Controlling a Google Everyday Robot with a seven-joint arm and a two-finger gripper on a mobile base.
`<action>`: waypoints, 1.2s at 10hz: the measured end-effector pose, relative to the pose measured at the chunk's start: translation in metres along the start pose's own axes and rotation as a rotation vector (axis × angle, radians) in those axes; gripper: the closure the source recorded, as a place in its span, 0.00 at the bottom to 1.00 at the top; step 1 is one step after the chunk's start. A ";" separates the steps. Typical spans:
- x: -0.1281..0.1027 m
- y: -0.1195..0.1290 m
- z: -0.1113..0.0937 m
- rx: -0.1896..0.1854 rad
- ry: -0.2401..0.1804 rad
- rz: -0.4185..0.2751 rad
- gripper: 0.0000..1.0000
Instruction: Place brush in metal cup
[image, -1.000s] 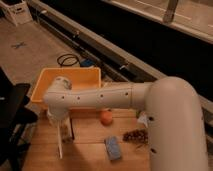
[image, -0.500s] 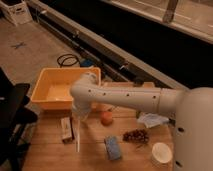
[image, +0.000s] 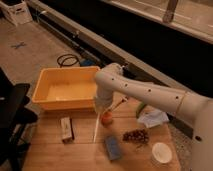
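Above the table (image: 50, 156), the end effector (image: 100, 106) clamps the hanging brush (image: 95, 129).

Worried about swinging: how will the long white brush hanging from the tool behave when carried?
The brush hangs straight from the tool, just in front of the yellow bin, so it is probably stiff. It looks slim, so likely light. Held near one end, it may swing or pivot.

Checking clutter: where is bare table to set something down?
Bare wood along the near edge, bordered by the small box and blue sponge. Crowded beyond: dark bunch, white bowl, cloth. The gripper holds the brush beside the orange object.
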 end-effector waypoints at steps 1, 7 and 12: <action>0.002 0.004 -0.003 -0.004 0.001 0.021 1.00; 0.001 0.002 -0.002 -0.003 0.001 0.018 1.00; 0.040 0.033 -0.035 0.028 0.098 0.136 1.00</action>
